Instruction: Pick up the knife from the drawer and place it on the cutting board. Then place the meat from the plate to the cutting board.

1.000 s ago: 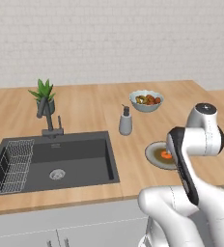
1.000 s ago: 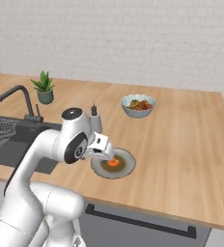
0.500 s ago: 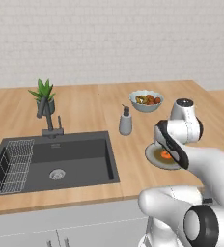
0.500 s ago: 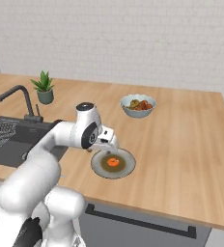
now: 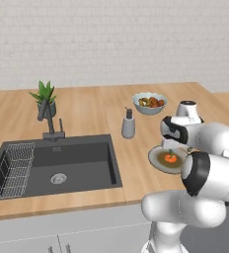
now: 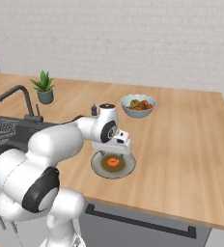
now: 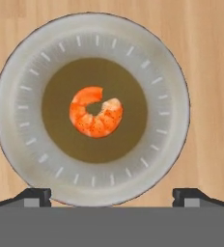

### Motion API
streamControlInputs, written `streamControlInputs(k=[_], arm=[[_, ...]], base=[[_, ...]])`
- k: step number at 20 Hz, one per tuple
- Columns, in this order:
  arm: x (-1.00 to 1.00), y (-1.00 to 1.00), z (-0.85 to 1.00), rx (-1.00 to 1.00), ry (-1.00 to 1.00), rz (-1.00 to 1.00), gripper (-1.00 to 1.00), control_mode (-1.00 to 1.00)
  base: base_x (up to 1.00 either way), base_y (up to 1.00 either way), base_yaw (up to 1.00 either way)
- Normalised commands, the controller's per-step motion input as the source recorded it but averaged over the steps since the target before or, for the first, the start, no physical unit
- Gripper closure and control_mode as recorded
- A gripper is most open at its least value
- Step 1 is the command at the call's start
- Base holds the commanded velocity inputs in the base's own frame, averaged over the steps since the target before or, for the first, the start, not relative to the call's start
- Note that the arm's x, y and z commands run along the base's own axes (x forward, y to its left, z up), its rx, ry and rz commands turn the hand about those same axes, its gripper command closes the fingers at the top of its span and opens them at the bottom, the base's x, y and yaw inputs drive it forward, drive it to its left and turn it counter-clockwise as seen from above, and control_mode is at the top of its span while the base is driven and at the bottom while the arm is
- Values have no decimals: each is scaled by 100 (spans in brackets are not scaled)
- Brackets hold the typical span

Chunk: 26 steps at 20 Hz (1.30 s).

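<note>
One curled orange-red piece of meat (image 7: pixel 96 112) lies at the centre of the plate (image 7: pixel 169 103), a round grey-white dish with a brown middle that sits on the tan wooden worktop (image 5: pixel 96 106) at centre right of the left base view. The gripper (image 7: pixel 112 195) hangs directly above the plate, pointing down at it, its jaws spread wide so that the two dark fingertips (image 7: pixel 34 195) stand at the lower left and lower right of the hand view, to either side of the plate's near rim and clear of the meat. In the right base view the white arm reaches from the lower left to the middle of the frame, where the hand hovers over the plate (image 6: pixel 98 166). A pale bowl of mixed fruit (image 5: pixel 149 102) stands beyond the plate, toward the wall. A grey soap dispenser (image 5: pixel 128 124) stands between the plate and the dark sink (image 5: pixel 57 165), which takes up the left of that view. A potted plant (image 5: pixel 46 96) sits behind the black tap (image 5: pixel 50 123).
</note>
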Motion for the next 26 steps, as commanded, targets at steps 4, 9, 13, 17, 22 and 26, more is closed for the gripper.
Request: streamControlInputs(k=[4, 9, 13, 17, 22, 26], arm=[[8, -3, -58, 4, 0, -1, -100, -100], [8, 3, -9, 0, 0, 0, -100, -100], [26, 8, -26, 0, 0, 0, -100, -100], [18, 9, -17, 0, 0, 0, -100, -100], [12, 11, -9, 0, 0, 0, -100, -100], [15, 6, -9, 0, 0, 0, -100, -100]], base=[[0, 0, 0], [0, 0, 0], [0, 0, 0], [0, 0, 0], [0, 0, 0], [0, 0, 0]])
